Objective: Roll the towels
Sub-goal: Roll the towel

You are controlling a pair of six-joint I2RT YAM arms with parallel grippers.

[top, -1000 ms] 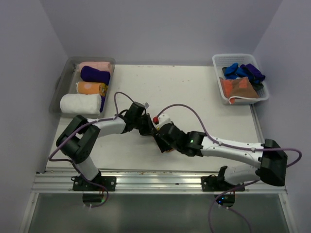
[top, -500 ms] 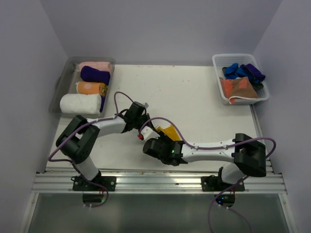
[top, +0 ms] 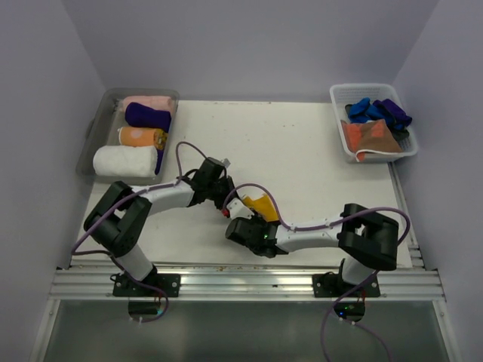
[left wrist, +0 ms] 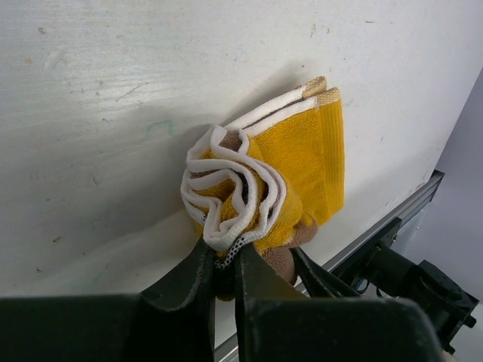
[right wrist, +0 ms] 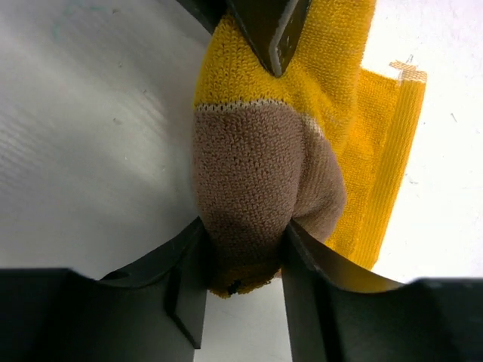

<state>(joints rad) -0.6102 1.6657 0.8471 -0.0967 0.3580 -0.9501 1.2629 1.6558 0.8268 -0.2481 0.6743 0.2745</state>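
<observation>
Near the table's (top: pixel 302 151) front edge, 2 arms are folding inward and meeting low over 1 mustard-yellow towel (top: pixel 263 204). The left end effector (left wrist: pixel 225 264) is pinching the towel's coiled, white-trimmed end. The right end effector (right wrist: pixel 241 249) is clamping the roll's brownish patch from the opposite side. A flat yellow tail is lying on the table. 4 rolled towels (top: pixel 139 136) are sitting in the grey tray (top: pixel 89 143). Loose towels (top: pixel 373 136) are lying heaped in the white basket (top: pixel 362 87).

Your white bench (top: pixel 302 151) sits boxed in by pale lilac walls (top: pixel 249 45), an aluminium rail (top: pixel 226 282) along its near edge.
</observation>
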